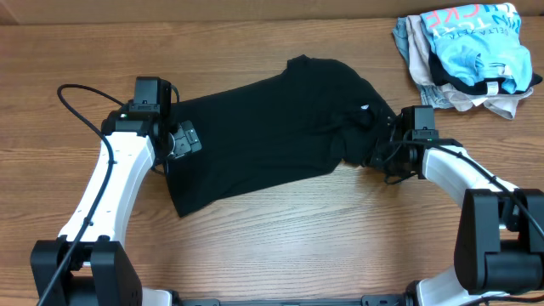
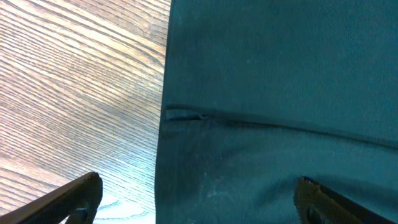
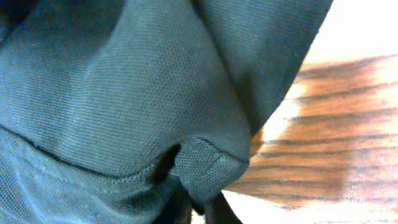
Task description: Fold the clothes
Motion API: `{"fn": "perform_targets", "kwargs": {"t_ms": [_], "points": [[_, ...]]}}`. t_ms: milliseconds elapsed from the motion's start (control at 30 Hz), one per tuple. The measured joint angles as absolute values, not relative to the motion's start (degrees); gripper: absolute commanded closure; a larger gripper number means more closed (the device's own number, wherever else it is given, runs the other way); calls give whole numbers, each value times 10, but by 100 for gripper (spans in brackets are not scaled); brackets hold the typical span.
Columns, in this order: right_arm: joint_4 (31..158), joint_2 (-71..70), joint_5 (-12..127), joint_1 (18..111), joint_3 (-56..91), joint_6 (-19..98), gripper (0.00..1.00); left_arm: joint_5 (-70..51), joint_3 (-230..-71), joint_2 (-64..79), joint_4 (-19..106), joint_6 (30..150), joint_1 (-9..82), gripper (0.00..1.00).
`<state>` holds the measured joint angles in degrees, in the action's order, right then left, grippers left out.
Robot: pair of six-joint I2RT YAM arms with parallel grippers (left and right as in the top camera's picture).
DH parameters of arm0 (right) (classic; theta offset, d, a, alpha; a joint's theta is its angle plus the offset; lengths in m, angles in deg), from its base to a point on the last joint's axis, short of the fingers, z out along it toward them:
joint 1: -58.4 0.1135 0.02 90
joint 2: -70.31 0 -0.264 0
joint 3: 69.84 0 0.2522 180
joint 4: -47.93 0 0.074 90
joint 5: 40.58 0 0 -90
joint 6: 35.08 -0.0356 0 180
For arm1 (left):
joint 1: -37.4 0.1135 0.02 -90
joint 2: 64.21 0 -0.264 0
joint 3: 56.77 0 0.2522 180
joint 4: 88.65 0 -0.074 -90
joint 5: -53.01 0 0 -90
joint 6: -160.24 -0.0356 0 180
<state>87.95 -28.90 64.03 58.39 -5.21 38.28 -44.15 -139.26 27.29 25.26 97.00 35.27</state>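
On table (image 1: pixel 255 246), rumpled black T-shirt (image 1: pixel 272 127)

White arm links (image 1: pixel 106 183), black joints (image 1: pixel 151 89), looping black cable (image 1: pixel 64 88).

White printed lettering is showing on the light blue shirt (image 1: pixel 476 41) lying at the far right corner of the bench (image 1: pixel 255 246), but it is sitting right way up and creased, too small to be read. A small white mark (image 1: pixel 364 107) is showing on the black T-shirt (image 1: pixel 272 127), and its shape is staying illegible.
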Motion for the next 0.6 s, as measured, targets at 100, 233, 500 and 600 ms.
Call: {"fn": "perform_targets", "kwargs": {"t_ms": [100,233,500,600], "points": [[878,-288,645,585,-53,384,61,-441,-1393,273,253,970,353,0],[874,-288,648,596,-53,385,61,-441,-1393,273,253,970,353,0],[867,-289,630,645,-53,384,69,-441,-1393,273,253,970,353,0],[868,-293,625,648,-53,383,81,-441,-1393,273,253,970,353,0]]}}
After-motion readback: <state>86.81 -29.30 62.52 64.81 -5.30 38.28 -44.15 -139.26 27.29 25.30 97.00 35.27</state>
